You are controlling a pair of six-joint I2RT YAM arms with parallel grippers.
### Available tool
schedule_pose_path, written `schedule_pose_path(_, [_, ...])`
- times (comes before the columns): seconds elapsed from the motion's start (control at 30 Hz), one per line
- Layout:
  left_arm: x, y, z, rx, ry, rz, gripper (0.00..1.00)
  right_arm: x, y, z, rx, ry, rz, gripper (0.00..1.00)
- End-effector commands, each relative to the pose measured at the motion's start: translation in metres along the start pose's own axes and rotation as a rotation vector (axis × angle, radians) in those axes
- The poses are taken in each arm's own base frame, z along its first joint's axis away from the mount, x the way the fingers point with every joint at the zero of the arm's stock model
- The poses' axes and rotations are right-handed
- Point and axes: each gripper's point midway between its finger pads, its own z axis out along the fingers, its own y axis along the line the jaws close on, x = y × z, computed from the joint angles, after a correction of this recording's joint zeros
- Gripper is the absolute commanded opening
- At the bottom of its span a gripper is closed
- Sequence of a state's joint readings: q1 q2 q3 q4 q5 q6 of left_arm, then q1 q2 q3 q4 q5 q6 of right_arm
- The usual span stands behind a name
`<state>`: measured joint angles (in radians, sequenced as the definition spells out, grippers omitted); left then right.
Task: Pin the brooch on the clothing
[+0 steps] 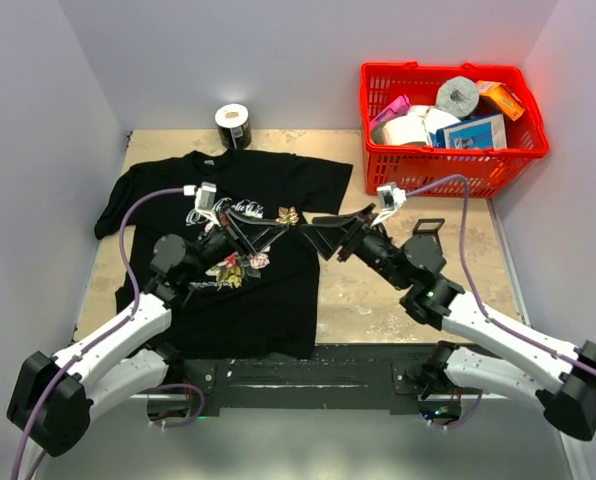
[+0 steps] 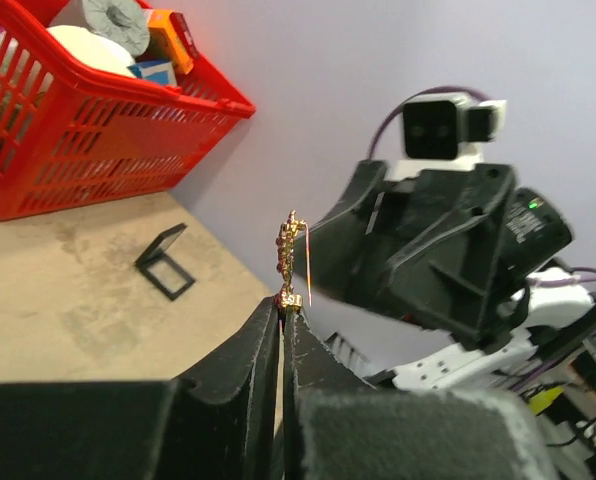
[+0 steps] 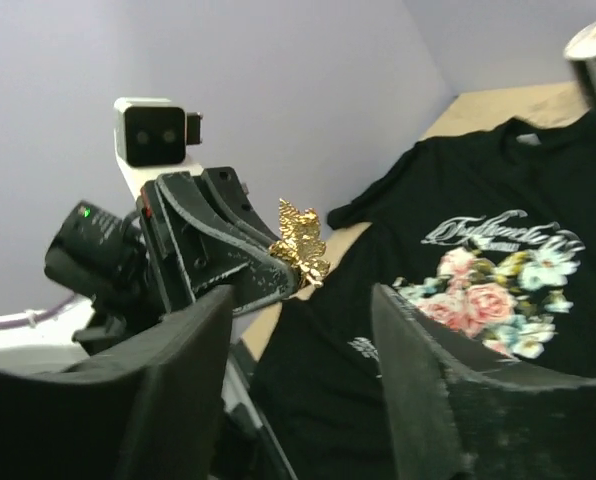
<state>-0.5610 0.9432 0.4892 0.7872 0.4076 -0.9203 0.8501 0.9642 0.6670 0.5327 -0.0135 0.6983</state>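
Above T-shirt (image 1: 278,300), left jaws clamp brooch (image 2: 291,260) (gold), right jaws apart; basket (image 1: 458,172) beyond.

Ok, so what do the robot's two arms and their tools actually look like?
They match. The left arm and right arm have white shells with black joints. The left tool and right tool are matte black, each with two wedge-shaped fingers. A purple cable loops along each arm to a white camera box with a black face. A small green light glows on the wrist housing.
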Motion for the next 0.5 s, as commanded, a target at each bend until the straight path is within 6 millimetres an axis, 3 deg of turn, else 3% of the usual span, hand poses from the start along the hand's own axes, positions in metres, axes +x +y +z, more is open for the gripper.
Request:
schedule_pose_path(0.0, [0.024, 0.018, -0.013, -0.002, 0.246, 0.095, 0.00, 0.003, -0.021, -0.023, 0.076, 0.115, -0.143, 0.65])
schedule_pose_path(0.03, [0.027, 0.012, -0.014, 0.053, 0.299, 0.144, 0.00, -0.005, -0.023, -0.023, 0.064, 0.122, -0.166, 0.68])
schedule_pose_path(0.1, [0.048, 0.024, -0.020, 0.076, 0.438, 0.187, 0.00, 0.004, -0.031, -0.025, 0.050, 0.208, -0.216, 0.70])
schedule_pose_path(0.13, [0.044, 0.021, -0.017, 0.096, 0.465, 0.222, 0.00, 0.001, -0.027, -0.024, 0.011, 0.237, -0.233, 0.70])
schedule_pose_path(0.17, [0.056, 0.028, -0.024, 0.072, 0.537, 0.197, 0.00, 0.006, -0.032, -0.022, 0.002, 0.271, -0.270, 0.71])
schedule_pose_path(0.27, [0.060, 0.034, -0.027, 0.097, 0.587, 0.277, 0.00, 0.014, -0.030, -0.019, -0.063, 0.360, -0.321, 0.71])
schedule_pose_path(0.3, [0.063, 0.033, -0.029, 0.127, 0.603, 0.306, 0.00, 0.026, -0.036, -0.016, -0.068, 0.412, -0.315, 0.68])
schedule_pose_path(0.47, [0.078, 0.033, -0.037, 0.202, 0.675, 0.281, 0.00, 0.039, -0.027, -0.010, -0.178, 0.497, -0.333, 0.61])
